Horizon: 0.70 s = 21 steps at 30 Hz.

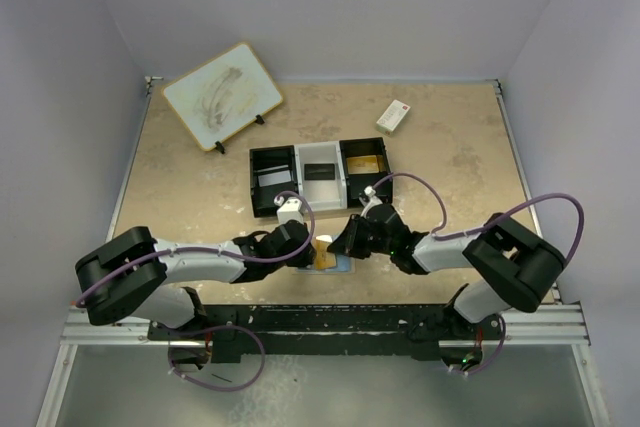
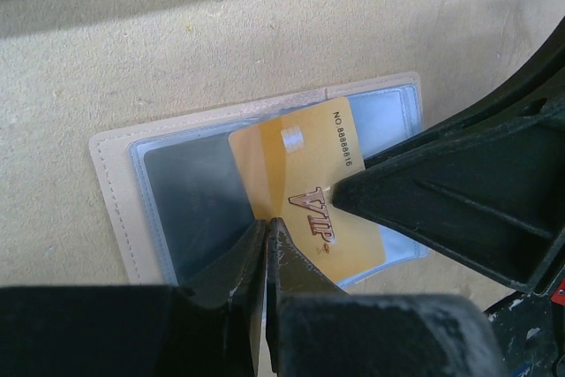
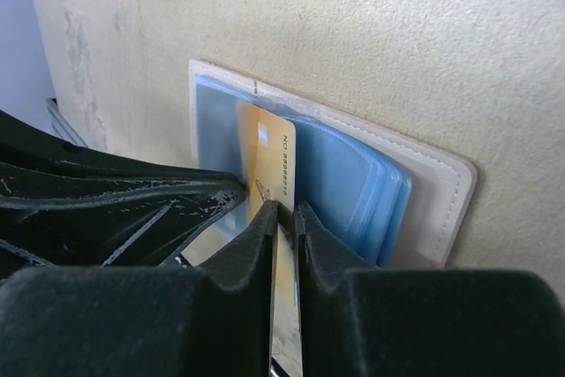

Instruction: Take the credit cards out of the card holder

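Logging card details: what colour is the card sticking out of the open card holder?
The card is gold with reddish VIP lettering; left wrist view shows it best.

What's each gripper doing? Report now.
Left gripper: shut, tips at a corner of the gold card; whether it grips the card cannot be told.
Right gripper: shut on the gold card.

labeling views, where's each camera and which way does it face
top external: above and behind, looking down at the table; both arms show
left wrist: past the left claw, down at the gold card on the card holder
right wrist: past the right claw, along the same card
shared: both wrist views show card, holder, the other claw
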Tool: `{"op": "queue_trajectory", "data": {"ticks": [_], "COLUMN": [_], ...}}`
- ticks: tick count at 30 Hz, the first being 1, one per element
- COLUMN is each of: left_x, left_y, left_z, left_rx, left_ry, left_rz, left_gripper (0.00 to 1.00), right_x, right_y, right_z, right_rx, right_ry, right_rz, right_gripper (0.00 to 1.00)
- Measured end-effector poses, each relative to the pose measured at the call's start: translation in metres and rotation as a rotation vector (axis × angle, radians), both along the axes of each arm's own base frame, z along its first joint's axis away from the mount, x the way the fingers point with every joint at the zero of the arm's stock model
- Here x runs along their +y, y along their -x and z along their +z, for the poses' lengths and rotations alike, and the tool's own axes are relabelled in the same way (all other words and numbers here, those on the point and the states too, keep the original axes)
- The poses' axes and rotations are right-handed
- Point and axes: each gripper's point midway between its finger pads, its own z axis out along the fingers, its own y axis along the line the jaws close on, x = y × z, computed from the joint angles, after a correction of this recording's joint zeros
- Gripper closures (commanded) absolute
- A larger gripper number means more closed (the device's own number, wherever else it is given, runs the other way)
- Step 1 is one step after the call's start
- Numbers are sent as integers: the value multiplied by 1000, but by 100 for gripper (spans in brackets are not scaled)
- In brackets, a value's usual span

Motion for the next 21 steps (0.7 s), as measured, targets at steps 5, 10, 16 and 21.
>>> {"op": "queue_trajectory", "data": {"ticks": [5,10,16,21], "left_x": [0,0,3,12], "left_y": [0,0,2,7], "left_z": [0,0,1,5], "left_rx": [-2,-3,-4,-2], "left_ry": [-1,1,5,7], "left_rz": [2,5,10,15], "left_gripper": [100,100,100,97], "right_x": [6,12,3,-19], "right_y": [0,3,5,-5], "right_z": [1,7,17,48], "right_rx": [2,1,-28,-176], "right_ry": [-31,-65,-27,36], "right_rz": [15,35,23,-15], "right_gripper": [89,100,100,100]}}
